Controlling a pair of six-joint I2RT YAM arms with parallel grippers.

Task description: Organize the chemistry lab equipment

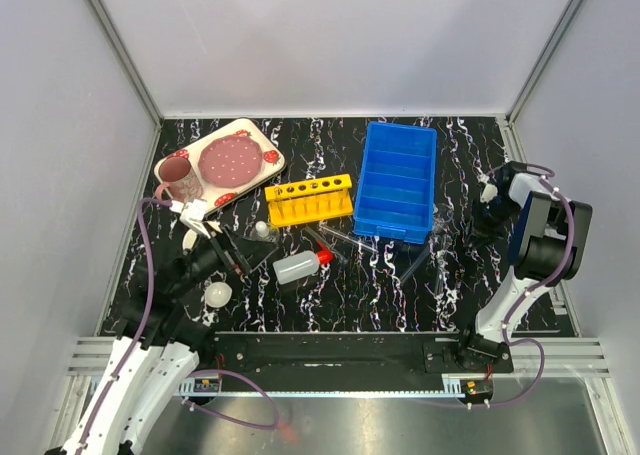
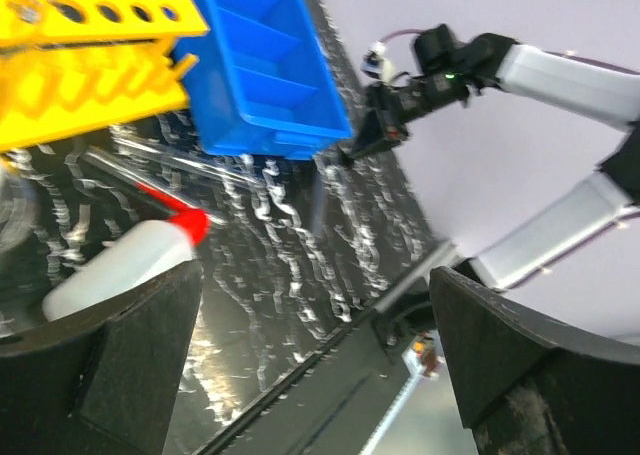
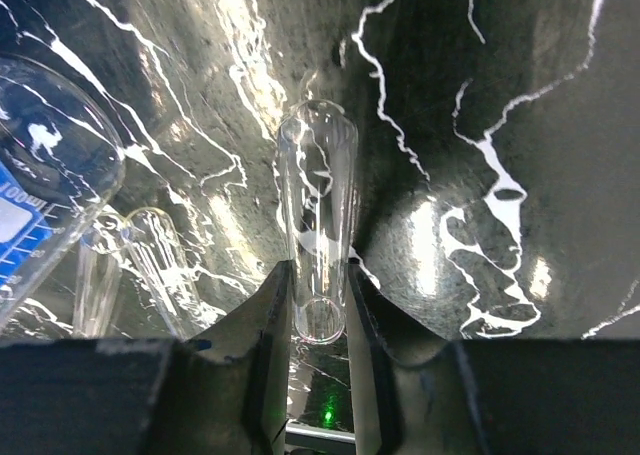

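My right gripper [image 3: 318,320] is shut on a thin clear test tube [image 3: 318,205] that points away over the black marbled table; in the top view it [image 1: 482,218] sits right of the blue bin. Beside the held tube lie another test tube [image 3: 160,260] and a clear glass flask [image 3: 40,185] with blue markings. My left gripper [image 2: 320,375] stands wide open and holds nothing, next to the red-capped squeeze bottle [image 2: 110,265] [image 1: 298,266]. The yellow holed tube rack [image 1: 310,199] lies mid-table, loose test tubes [image 1: 345,237] are in front of it, and a small white round dish [image 1: 217,294] is near the left arm.
A blue divided bin [image 1: 398,180] stands right of the rack. A strawberry-patterned tray [image 1: 222,160] with a plate and a pink mug [image 1: 183,180] fills the back left corner. Grey walls close in the table on three sides, and a metal rail [image 1: 340,350] runs along the near edge.
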